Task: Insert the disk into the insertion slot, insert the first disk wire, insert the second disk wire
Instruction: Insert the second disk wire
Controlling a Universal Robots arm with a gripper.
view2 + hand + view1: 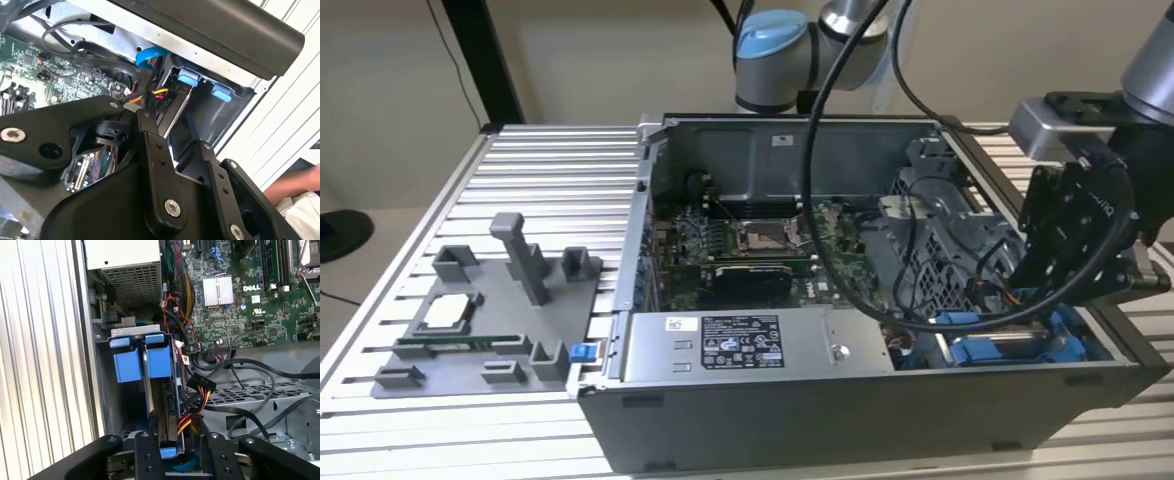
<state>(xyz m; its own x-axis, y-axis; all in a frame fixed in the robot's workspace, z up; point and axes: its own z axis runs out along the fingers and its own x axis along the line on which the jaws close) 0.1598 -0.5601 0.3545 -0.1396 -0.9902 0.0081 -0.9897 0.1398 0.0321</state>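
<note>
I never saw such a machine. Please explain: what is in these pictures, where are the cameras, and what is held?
A robot arm with a gripper works in an open computer case on a ribbed metal table. The exterior view looks from outside; both wrist views ride on the arm. Beside the case lies a grey tray with a processor chip. The gripper is at the silver disk, which stands in the insertion slot. Whether it grips anything, I cannot tell.

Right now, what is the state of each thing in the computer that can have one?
Computer case: open, side cover off.
Disk: on edge, in the slot.
Slot: holds the disk.
Power wire: beside the disk; plugged or not, unclear.
Tool: at the disk's outer end.
</note>
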